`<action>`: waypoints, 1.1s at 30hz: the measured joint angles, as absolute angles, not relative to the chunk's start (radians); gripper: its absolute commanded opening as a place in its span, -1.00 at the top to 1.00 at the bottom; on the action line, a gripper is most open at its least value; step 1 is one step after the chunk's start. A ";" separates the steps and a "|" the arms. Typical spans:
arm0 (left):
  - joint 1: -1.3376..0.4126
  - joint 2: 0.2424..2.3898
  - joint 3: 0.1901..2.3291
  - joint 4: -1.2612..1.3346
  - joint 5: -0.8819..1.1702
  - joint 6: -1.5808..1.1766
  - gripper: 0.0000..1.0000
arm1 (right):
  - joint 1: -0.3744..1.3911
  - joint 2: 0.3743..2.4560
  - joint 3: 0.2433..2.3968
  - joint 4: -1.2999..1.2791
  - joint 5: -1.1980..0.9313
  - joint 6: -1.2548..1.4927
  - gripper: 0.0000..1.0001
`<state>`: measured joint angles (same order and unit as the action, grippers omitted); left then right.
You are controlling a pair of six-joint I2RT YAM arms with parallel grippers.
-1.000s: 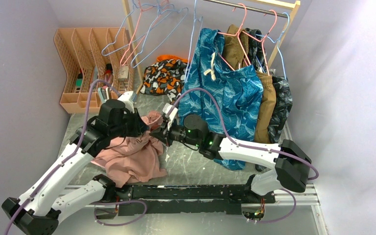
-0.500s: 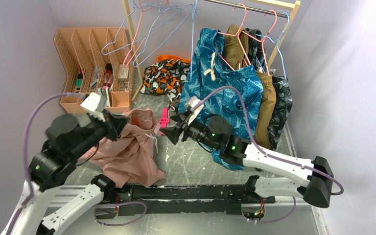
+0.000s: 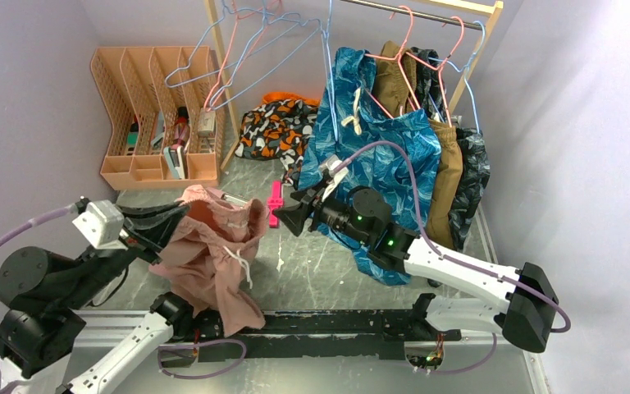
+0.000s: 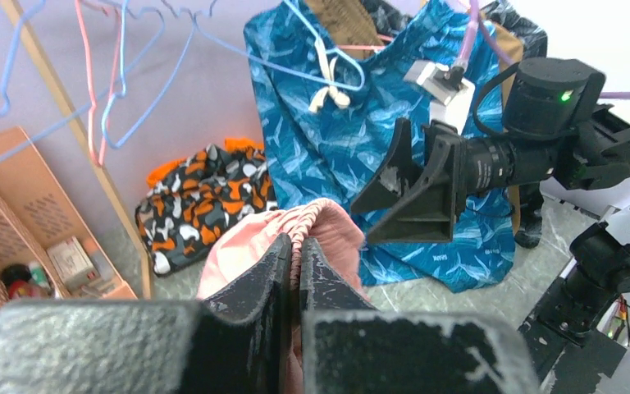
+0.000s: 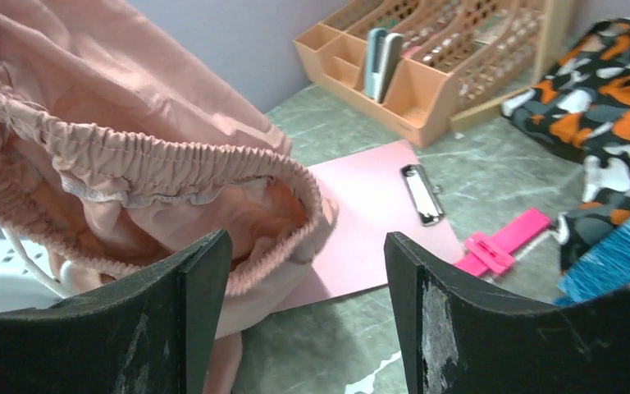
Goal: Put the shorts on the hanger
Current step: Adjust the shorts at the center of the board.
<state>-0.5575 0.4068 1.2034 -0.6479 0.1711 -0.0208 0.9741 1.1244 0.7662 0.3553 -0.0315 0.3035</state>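
Our left jaws are pinched shut on the gathered waistband of the shorts (image 3: 213,246), lifting them above the surface (image 3: 320,279) — soft, light cloth that sags and bunches. Our right jaws stand wide and empty just beside the waistband's open rim — the elastic there looks like the firmest hold.

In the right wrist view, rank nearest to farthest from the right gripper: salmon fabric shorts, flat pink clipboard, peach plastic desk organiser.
1. Salmon fabric shorts, left, beside the right gripper.
2. Flat pink clipboard, lying beyond.
3. Peach plastic desk organiser, far back.
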 measured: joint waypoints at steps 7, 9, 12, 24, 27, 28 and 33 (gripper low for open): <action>-0.558 0.472 1.364 -0.590 0.223 0.044 0.86 | 0.964 1.069 0.722 0.391 -0.146 0.312 -0.50; -0.558 0.517 1.426 -0.547 0.252 0.056 0.86 | 0.961 1.040 0.719 0.387 -0.163 0.317 -0.50; -0.558 0.625 1.523 -0.426 0.322 0.065 0.86 | 0.961 0.927 0.724 0.348 -0.178 0.318 -0.50; -0.558 0.656 1.007 -0.220 0.186 -0.036 0.86 | 0.961 0.673 0.687 0.125 -0.025 0.361 -0.48; -0.558 0.643 0.861 -0.226 0.115 -0.086 0.86 | 0.961 0.665 0.633 0.065 -0.001 0.389 -0.46; -0.558 0.631 0.831 -0.231 0.101 -0.096 0.86 | 0.961 0.670 0.616 0.044 0.001 0.400 -0.46; -0.558 0.554 0.810 -0.229 0.080 -0.118 0.86 | 0.962 0.739 0.588 -0.009 0.005 0.440 -0.45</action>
